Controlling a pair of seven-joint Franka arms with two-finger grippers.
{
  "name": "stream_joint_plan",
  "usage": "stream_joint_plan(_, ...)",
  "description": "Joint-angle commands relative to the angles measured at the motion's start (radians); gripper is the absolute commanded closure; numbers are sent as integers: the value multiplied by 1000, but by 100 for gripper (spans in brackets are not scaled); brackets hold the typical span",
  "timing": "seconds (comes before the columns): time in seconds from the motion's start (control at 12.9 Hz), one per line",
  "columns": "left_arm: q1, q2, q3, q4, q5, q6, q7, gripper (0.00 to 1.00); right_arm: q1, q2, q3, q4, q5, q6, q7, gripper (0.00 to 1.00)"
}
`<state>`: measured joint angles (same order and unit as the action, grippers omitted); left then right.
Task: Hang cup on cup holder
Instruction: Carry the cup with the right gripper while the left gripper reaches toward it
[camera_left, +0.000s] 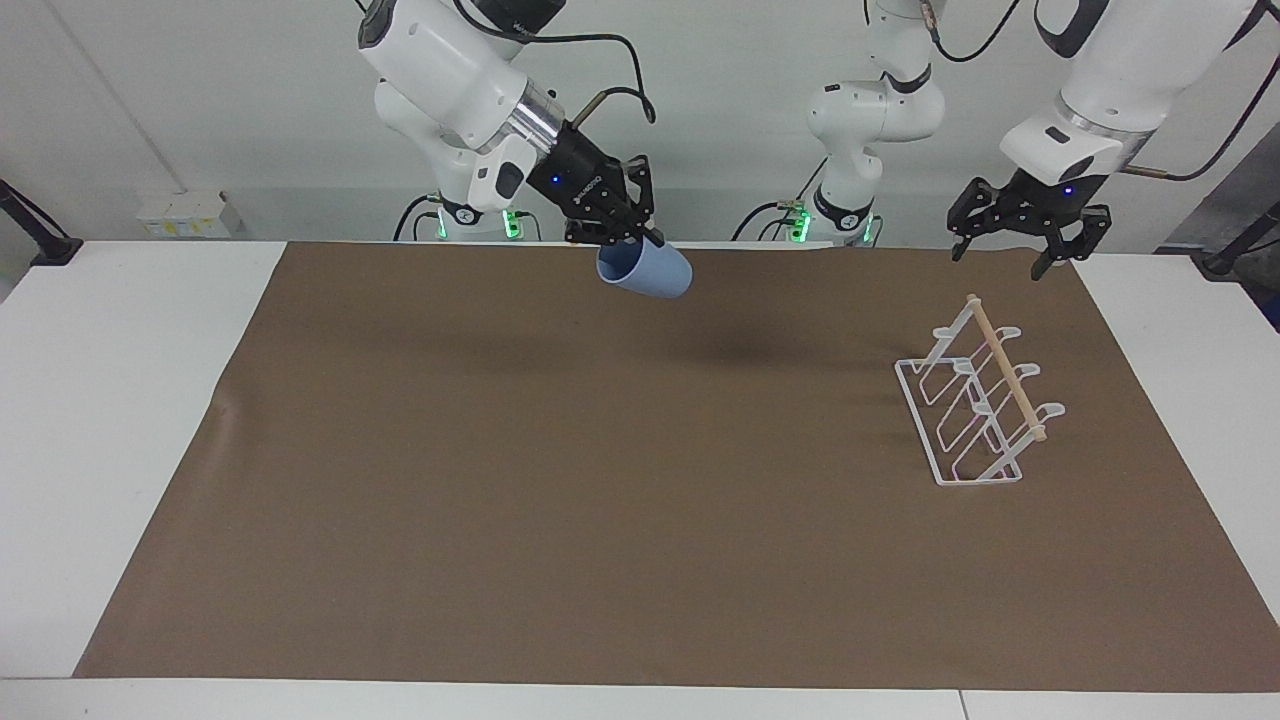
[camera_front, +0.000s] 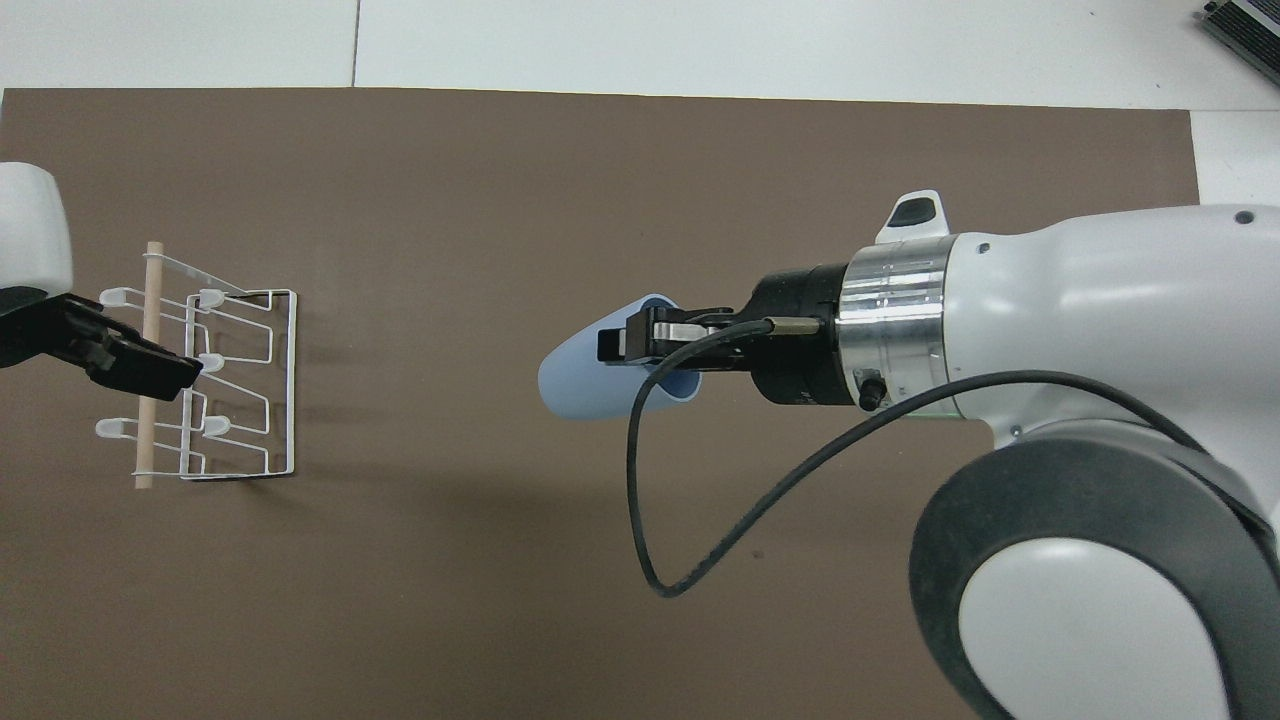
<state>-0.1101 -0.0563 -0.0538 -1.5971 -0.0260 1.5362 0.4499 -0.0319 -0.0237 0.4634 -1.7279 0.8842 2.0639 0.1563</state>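
Two white robot arms work over a white table (camera_left: 130, 400) covered by a brown paper mat (camera_left: 600, 480). The right gripper (camera_left: 625, 232), raised over the middle stretch of the mat on the side near the robots, has its fingers clamped shut on the rim of the small light-blue plastic cup (camera_left: 646, 270), one finger inside the mouth and one outside. The cup hangs in the air tipped nearly onto its side, its base pointing toward the left arm's end of the table and its open mouth turned back toward the gripper; in the overhead view the cup (camera_front: 600, 375) shows the darker blue inside at its rim. The white wire cup holder with a light wooden dowel across its top (camera_left: 975, 400) stands on the mat at the left arm's end of the table, well apart from the cup, with nothing hanging on its slanted loops. The left gripper (camera_left: 1005, 240) hovers above the robot-side end of the cup holder with its fingers spread wide and holding nothing, clear of the dowel
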Motion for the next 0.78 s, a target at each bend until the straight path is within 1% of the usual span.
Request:
stream_joint_plan(0.0,-72,-37,12,-41,-8,12,53,0,-9,5,40,10,71,18,104,100)
stream_joint_plan(0.16,-109,-39,8,-43,-29,12,81,0,-9,4,49,10,145,45,165,100)
stream_joint_plan(0.23,-112,-39,8,-43,-70,13,148,0,-9,4,67,10,188,68,213,100)
stream_joint_plan(0.47,-114,-39,6,-43,-139,7,323,0,-9,5,124,8,249,203,343,100)
stream_joint_plan(0.54,-114,-39,5,-43,-162,5,381,0,-9,7,129,8,266,225,374,100)
stream_joint_plan(0.7,-115,-40,3,-41,-205,-1,490,0,-9,5,129,7,309,228,394,100)
